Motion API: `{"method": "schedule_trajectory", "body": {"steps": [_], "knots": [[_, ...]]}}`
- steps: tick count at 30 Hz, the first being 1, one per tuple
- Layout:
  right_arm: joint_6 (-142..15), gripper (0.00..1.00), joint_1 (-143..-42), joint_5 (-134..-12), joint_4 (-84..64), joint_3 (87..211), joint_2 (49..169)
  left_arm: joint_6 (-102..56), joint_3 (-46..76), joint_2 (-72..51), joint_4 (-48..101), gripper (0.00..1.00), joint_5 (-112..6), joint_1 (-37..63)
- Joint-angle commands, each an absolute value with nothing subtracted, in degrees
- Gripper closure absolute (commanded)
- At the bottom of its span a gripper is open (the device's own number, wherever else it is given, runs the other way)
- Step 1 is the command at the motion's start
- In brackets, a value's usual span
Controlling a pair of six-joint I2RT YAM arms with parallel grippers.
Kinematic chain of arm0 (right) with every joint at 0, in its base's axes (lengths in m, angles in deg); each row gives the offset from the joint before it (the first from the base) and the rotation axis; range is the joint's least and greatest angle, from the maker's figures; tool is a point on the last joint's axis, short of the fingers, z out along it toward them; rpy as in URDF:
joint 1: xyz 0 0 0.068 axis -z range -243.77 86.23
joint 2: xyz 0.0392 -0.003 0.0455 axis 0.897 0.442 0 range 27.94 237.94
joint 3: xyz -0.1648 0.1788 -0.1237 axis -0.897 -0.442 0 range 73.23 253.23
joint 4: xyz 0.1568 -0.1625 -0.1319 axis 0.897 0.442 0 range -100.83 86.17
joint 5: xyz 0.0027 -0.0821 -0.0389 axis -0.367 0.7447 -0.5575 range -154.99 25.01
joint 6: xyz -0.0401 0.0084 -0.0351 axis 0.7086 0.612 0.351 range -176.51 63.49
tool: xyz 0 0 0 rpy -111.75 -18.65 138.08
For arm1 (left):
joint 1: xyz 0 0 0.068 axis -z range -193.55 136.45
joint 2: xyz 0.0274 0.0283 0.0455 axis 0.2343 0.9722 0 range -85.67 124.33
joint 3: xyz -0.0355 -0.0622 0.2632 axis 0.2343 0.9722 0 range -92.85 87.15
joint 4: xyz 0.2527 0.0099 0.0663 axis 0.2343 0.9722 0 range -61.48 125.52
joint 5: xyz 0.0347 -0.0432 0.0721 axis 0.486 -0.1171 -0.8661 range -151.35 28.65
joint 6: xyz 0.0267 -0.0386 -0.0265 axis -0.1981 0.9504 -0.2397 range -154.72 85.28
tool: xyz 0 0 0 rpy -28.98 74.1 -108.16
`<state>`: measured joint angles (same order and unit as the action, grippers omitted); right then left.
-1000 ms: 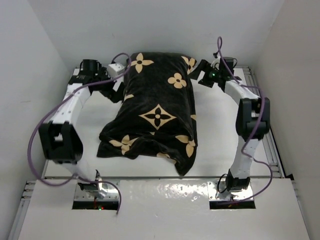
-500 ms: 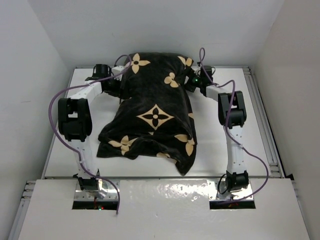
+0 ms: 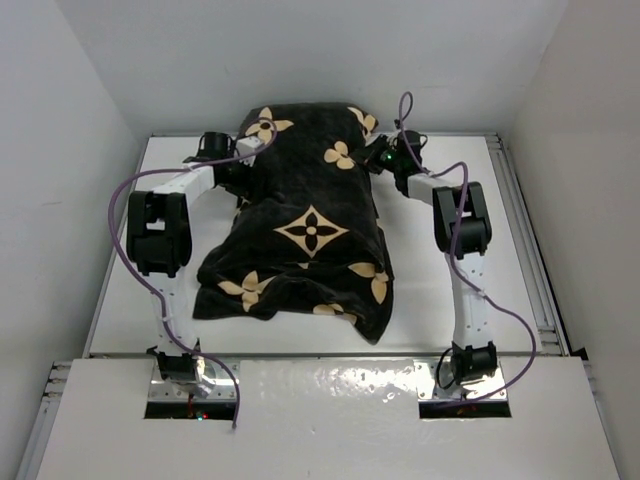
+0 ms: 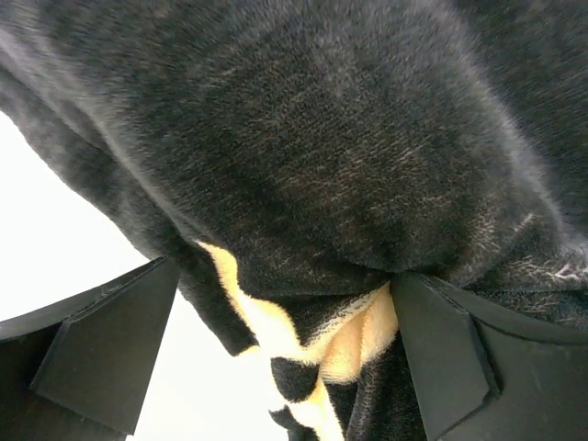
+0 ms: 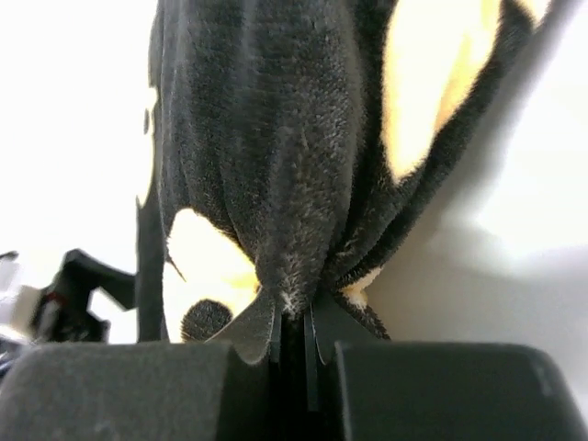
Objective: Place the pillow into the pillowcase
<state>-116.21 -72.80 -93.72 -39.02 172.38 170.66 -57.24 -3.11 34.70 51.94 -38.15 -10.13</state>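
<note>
The right gripper [image 5: 295,336] is pinching a gathered fold of the black pillowcase [image 3: 310,230], its fingers pressed together on the plush fabric. The cloth is rising straight up ahead of the fingertips, and tan motif patches are showing on both sides of the pinch. The left gripper [image 4: 276,367] is holding its fingers spread wide. A bulging fold of the same pillowcase is hanging just ahead of them, a tan patch is sitting between them, and the fabric is touching its right finger [image 4: 441,354]. From above, both grippers are pressing against the far end of the pillowcase, one at each side. The rest of the bulging case is stretching back from them toward the arm bases, lying on the white table [image 3: 430,290].
</note>
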Motion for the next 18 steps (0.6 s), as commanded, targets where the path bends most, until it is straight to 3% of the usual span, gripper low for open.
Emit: {"method": "schedule_trajectory", "body": {"steps": [1,7,11,15,18], "knots": [[-106.2,1.00,-70.6,-83.5,-31.8,173.5,154.2,-55.5,-9.1,34.4,49.7,0.00,-36.4,-6.7],[-88.5,1.00,-64.0,-72.9,-19.0,180.8,142.3,-46.4,-27.9,34.6,53.1,0.00,-38.1,-11.2],[-73.0,1.00,-65.1,-65.2,-14.3,183.3,134.1,-42.2,-32.7,32.7,53.9,0.00,-32.7,-17.6],[-54.5,1.00,-72.1,-59.4,-13.5,187.3,130.2,-43.0,-31.9,28.7,55.5,0.00,-32.1,-21.4],[-39.7,1.00,-81.5,-64.7,-12.3,191.9,130.6,-43.2,-29.3,26.0,55.3,0.00,-32.2,-24.2]]}}
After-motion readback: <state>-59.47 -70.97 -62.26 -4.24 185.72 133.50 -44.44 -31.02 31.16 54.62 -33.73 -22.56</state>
